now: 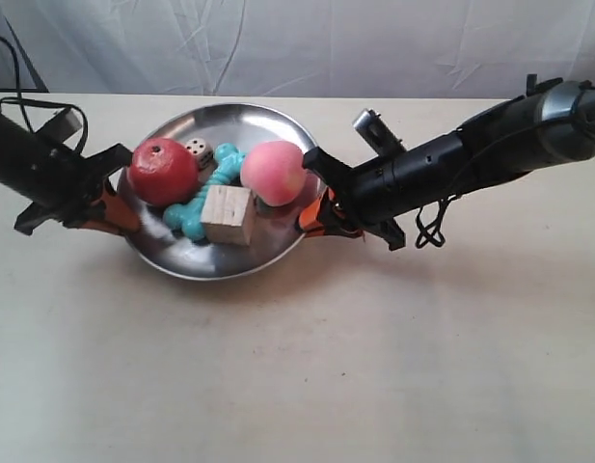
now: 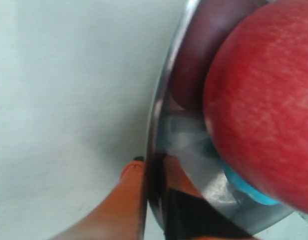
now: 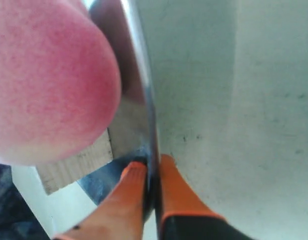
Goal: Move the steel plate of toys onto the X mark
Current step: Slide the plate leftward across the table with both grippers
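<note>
At opposite rims, the steel plate (image 1: pixel 220 272) is clamped between the jaws of the left gripper (image 2: pixel 151 169) and the right gripper (image 3: pixel 151 165).

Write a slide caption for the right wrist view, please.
Right gripper pinching the rim of the round shiny steel plate holding a pink peach and pale wooden cube.

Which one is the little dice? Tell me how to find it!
Find the big shiny steel plate held above the table. Between the red ball and the turquoise dumbbell, near the far rim, sits the die. It's the smallest toy, white with dark dots.
</note>
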